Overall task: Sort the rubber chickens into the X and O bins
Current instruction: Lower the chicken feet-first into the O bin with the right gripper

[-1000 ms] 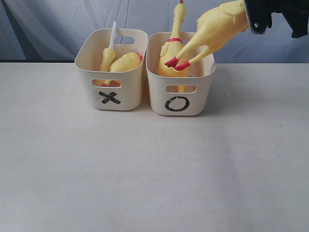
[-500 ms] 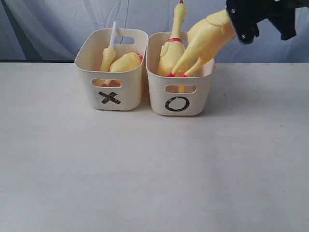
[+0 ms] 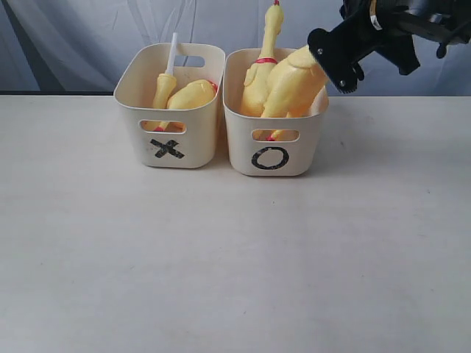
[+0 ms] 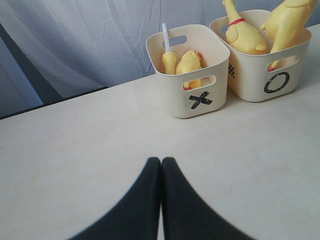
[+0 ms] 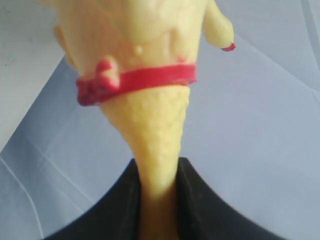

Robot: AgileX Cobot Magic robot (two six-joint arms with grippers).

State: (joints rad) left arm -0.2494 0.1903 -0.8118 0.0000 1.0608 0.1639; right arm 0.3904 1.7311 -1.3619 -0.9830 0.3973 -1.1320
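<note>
Two cream tubs stand side by side near the far edge of the surface (image 3: 235, 250), about midway along it. The X bin (image 3: 169, 118) is on the left in the exterior view and the O bin (image 3: 276, 151) is on the right, and their rims are close to touching. The right tool (image 3: 333, 57) hangs above the O bin's right rim with its jaws narrowed around the neck of the held chicken (image 3: 293, 82). The right wrist view shows the black fingers (image 5: 125, 200) pressing on both sides of the yellow neck just beyond the red collar (image 5: 135, 80). This chicken slants down into the O bin, with its body over the right rim and its legs inside. A bit of red shows through the bin's slot handle (image 3: 275, 135). An upright chicken (image 3: 259, 73) stands beside it in the same bin, its long neck rising well above the rim. In the X bin lie a stick chicken (image 3: 163, 90), whose white stick (image 3: 172, 53) points up past the rim, and a plump chicken (image 3: 193, 94) leaning against it. The left tool (image 4: 161, 165) is out of sight in the exterior view. Its wrist view shows the two fingers pressed together with nothing between them, over bare surface and well apart from both bins. A pale draped backdrop (image 3: 81, 37) hangs behind the far edge.
</note>
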